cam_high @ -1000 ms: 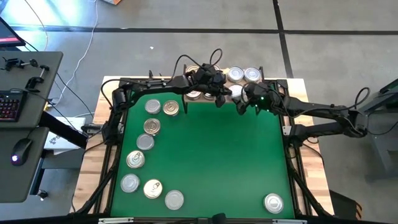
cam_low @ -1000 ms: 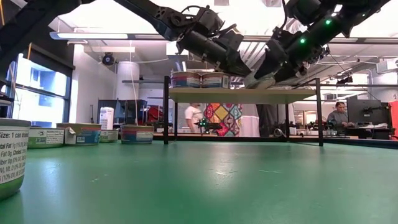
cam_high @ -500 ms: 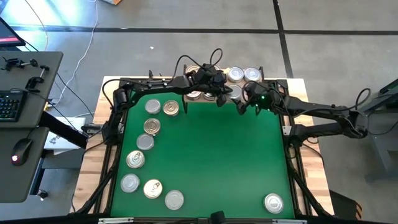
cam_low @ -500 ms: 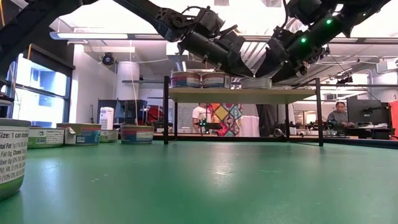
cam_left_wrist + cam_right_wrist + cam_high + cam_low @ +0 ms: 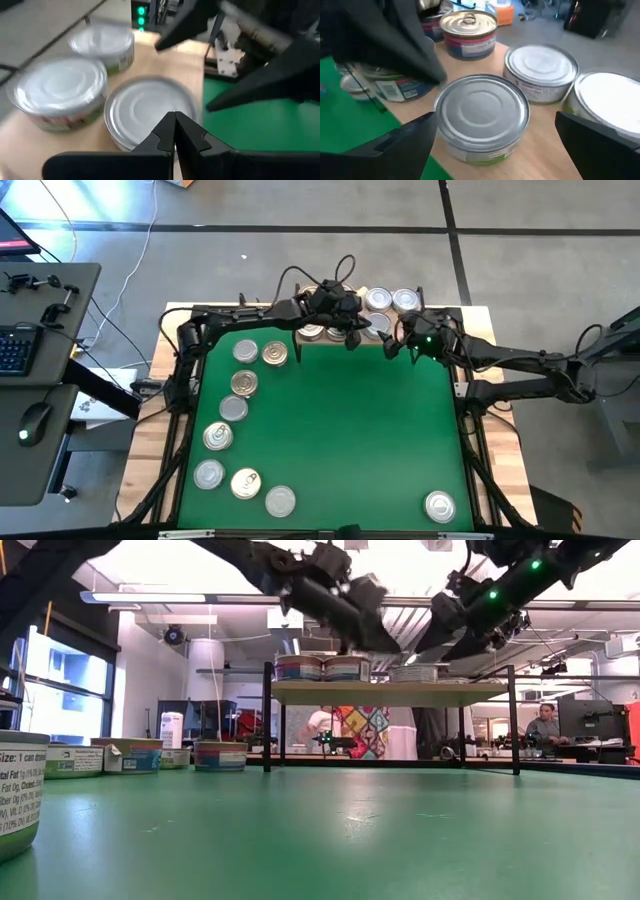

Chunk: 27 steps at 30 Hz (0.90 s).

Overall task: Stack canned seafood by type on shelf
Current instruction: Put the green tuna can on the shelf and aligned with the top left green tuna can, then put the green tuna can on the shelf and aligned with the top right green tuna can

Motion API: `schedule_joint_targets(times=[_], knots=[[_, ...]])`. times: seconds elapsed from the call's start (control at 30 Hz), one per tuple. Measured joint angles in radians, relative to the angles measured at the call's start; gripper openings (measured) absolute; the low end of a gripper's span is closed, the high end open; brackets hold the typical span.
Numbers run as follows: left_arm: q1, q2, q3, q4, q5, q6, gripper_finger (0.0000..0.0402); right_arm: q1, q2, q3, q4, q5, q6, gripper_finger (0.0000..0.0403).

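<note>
The shelf (image 5: 390, 692) stands at the mat's far edge and bears several tins. A silver-lidded tin (image 5: 482, 115) stands upright on its wood board (image 5: 545, 142). My right gripper (image 5: 495, 117) is open, with a finger on either side of that tin and apart from it. My left gripper (image 5: 174, 125) is shut and hovers just over the same silver tin (image 5: 150, 107); I see no touch. Beside it on the board are two more silver tins (image 5: 540, 60) and a gold-lidded one (image 5: 469, 30). In the high view both grippers (image 5: 350, 335) (image 5: 398, 345) meet over the shelf.
Several loose tins (image 5: 244, 383) lie in a curve along the green mat's left side, and one tin (image 5: 440, 506) sits at its near right corner. The mat's middle (image 5: 340, 430) is bare. The shelf's black legs (image 5: 267, 715) stand at the far edge. People sit in the room behind.
My right gripper set a tilted silver tin down flat on the shelf board, let go of it and drew back up and toward the table's right. The tin now stands on the board by itself. My left gripper rose a little above the tins.
</note>
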Motion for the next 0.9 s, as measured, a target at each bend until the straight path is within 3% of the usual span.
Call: schedule_joint_targets(times=[0.17, 0.3, 0.43, 0.5, 0.63, 0.8, 0.9], knots=[[-0.020, -0.121, 0.003, -0.121, 0.000, 0.085, 0.0000, 0.226, -0.004, 0.000, 0.002, 0.276, -0.095, 0.0399], [-0.063, -0.218, 0.001, -0.286, -0.003, 0.151, 0.0000, 0.479, -0.005, 0.000, -0.013, 0.392, -0.096, 0.0399], [-0.152, -0.328, -0.099, -0.331, -0.008, 0.184, 0.0000, 0.728, 0.035, 0.026, -0.199, 0.587, 0.065, 0.0394], [-0.209, -0.378, -0.183, -0.307, -0.045, 0.188, 0.0000, 0.821, 0.075, 0.088, -0.330, 0.595, 0.197, 0.0387], [-0.328, -0.470, -0.379, -0.177, -0.176, 0.178, 0.0000, 0.920, 0.206, 0.284, -0.633, 0.446, 0.474, 0.0374], [-0.458, -0.531, -0.632, 0.063, -0.275, 0.096, 0.0000, 0.923, 0.452, 0.552, -1.168, 0.044, 0.828, 0.0359], [-0.521, -0.540, -0.784, 0.276, -0.319, 0.043, 0.0000, 0.926, 0.595, 0.641, -1.415, -0.235, 0.911, 0.0351]])
